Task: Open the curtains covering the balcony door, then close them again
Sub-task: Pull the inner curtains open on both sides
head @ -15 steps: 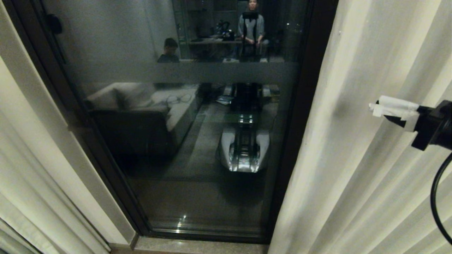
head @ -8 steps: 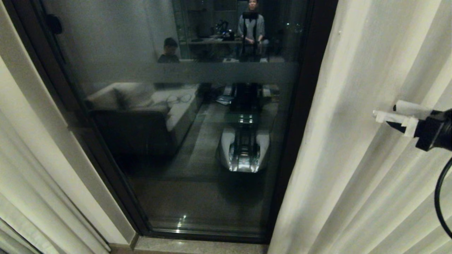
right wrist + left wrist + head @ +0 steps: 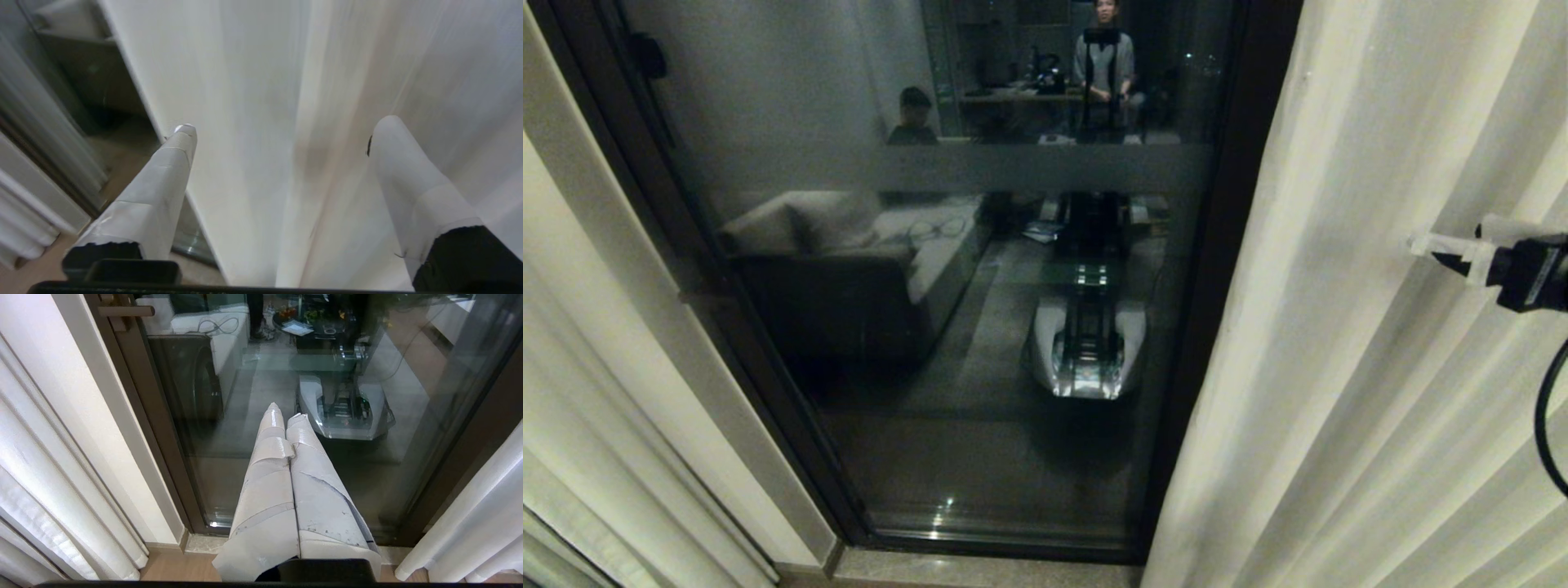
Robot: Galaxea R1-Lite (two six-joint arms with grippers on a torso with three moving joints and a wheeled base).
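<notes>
Your robot's two hands, taped white over black.
Your right hand (image 3: 282, 126) has tapering fingers wrapped in creased white tape, black mounts behind, a black cable; your left hand (image 3: 284, 412) matches.

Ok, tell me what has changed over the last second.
The right gripper has drawn back toward the right edge of the head view, and its fingers have spread wide, holding nothing, in front of the right curtain. The left gripper stays shut, and the balcony door stays uncovered.

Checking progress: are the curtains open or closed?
Open: the curtains hang gathered at both sides, leaving the balcony door glass uncovered.
</notes>
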